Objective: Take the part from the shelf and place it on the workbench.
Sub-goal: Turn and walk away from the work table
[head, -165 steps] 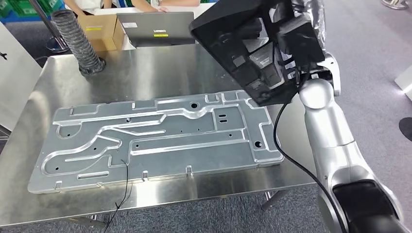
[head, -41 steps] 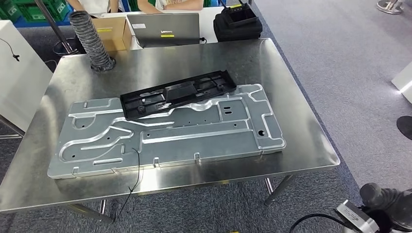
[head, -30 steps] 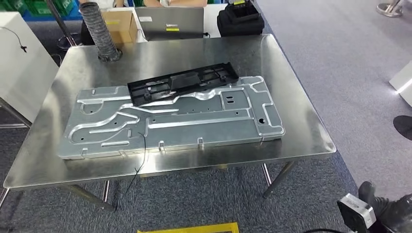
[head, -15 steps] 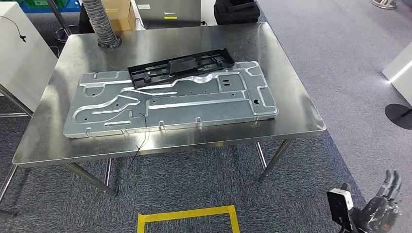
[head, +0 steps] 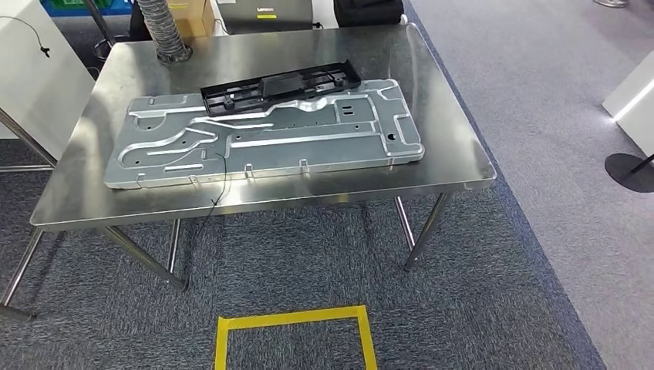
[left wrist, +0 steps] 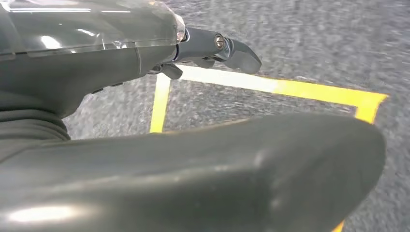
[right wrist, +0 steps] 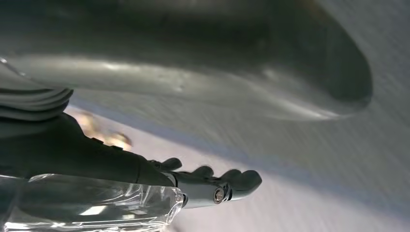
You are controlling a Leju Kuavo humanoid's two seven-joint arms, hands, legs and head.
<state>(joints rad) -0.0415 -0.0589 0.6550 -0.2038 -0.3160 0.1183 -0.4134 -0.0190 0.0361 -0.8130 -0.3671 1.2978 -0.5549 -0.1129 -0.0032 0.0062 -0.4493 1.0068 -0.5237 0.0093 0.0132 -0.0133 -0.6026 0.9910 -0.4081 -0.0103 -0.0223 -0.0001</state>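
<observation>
While the black part (head: 279, 85) lies on the metal plate (head: 262, 135) atop the tabletop (head: 447, 131) at upper frame, both the left robot hand (left wrist: 193, 159) and right robot hand (right wrist: 145, 145) hang empty, fingers apart.

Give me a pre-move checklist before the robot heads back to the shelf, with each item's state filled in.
1. Black part set on the workbench: ok, lying along the far edge of the metal panel.
2. Part lying flat: cannot tell.
3. Left hand holds nothing: ok, fingers apart over the carpet.
4. Right hand holds nothing: ok.
5. Yellow floor square unobstructed: ok.
6. Loose black wire hanging off the near table edge: not ok, possible snag.
</observation>
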